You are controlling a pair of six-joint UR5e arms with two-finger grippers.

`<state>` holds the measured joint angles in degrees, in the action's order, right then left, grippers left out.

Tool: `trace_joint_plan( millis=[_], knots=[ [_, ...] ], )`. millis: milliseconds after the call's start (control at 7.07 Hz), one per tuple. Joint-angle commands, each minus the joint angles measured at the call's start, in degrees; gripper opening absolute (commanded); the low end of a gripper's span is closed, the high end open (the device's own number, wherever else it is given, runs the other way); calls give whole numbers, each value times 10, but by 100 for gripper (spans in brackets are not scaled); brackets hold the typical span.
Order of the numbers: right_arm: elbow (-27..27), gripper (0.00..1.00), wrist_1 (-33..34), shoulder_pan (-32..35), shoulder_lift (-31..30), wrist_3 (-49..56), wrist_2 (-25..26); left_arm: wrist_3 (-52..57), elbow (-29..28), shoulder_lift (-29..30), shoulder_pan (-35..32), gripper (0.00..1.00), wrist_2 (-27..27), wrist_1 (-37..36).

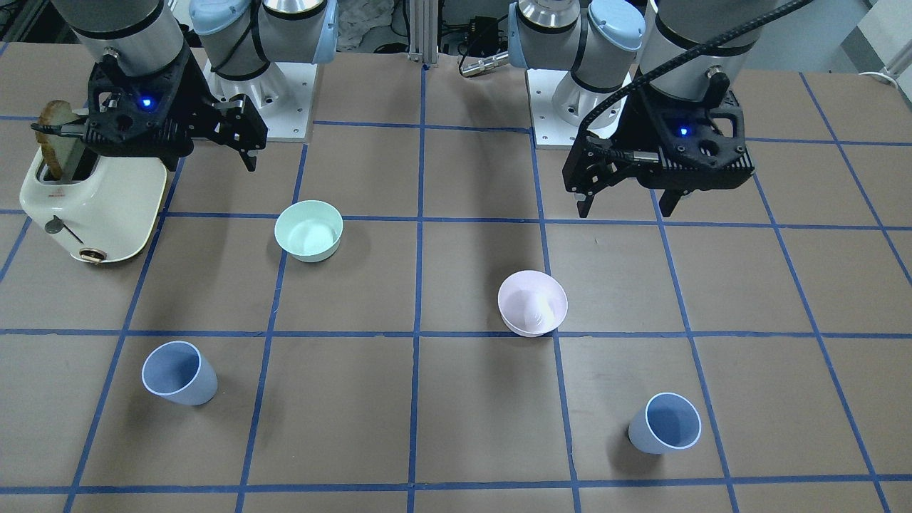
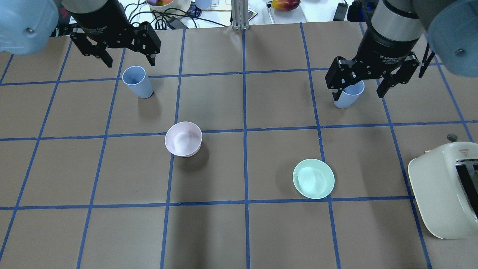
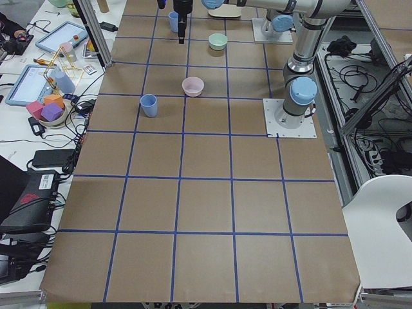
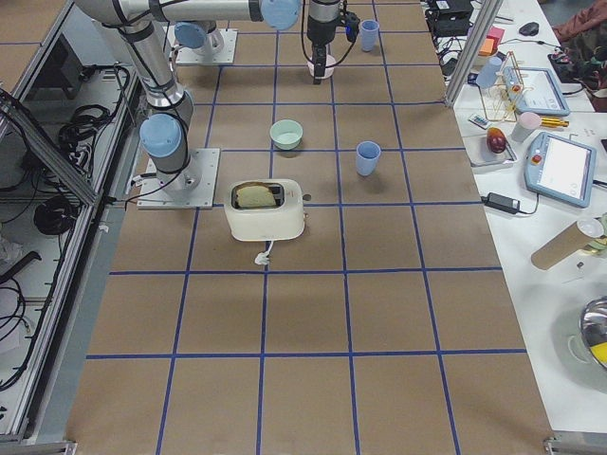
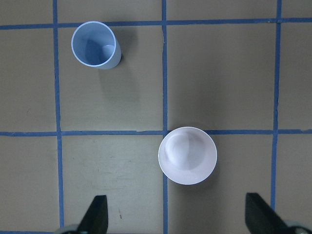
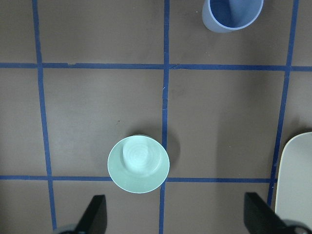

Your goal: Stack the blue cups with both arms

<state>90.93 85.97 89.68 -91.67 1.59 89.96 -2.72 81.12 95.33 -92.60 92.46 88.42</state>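
— What is seen on the brown table (image 3: 206, 206)?
— A near blue cup (image 3: 149, 105) is set upright toward the side bench (image 3: 19, 64); a far blue cup (image 3: 174, 20) is seen at the top. A pink bowl (image 3: 192, 85) is placed near the first, a mint-green bowl (image 3: 218, 41) farther along.
— And the left arm (image 3: 300, 91)?
— It is mounted on a white plate (image 3: 308, 132) at the right edge.

Two blue cups (image 1: 178, 374) (image 1: 666, 424). Two bowls: one mint-green bowl (image 1: 308, 229) and one pale pink bowl (image 1: 532, 303). One cream toaster (image 1: 92, 206) holding one toast slice (image 1: 53, 135). Two black grippers: left gripper (image 1: 627, 210), right gripper (image 1: 214, 155).
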Motion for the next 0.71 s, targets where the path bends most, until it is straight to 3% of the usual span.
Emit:
trace_joint_plan(
  millis=[0,566],
  knots=[
    [0,100,1,0,0,0,-1,0,0,0,0,100,0,0],
    [0,100,1,0,1,1,-1,-1,4,-1,-1,100,-4,-1]
  ],
)
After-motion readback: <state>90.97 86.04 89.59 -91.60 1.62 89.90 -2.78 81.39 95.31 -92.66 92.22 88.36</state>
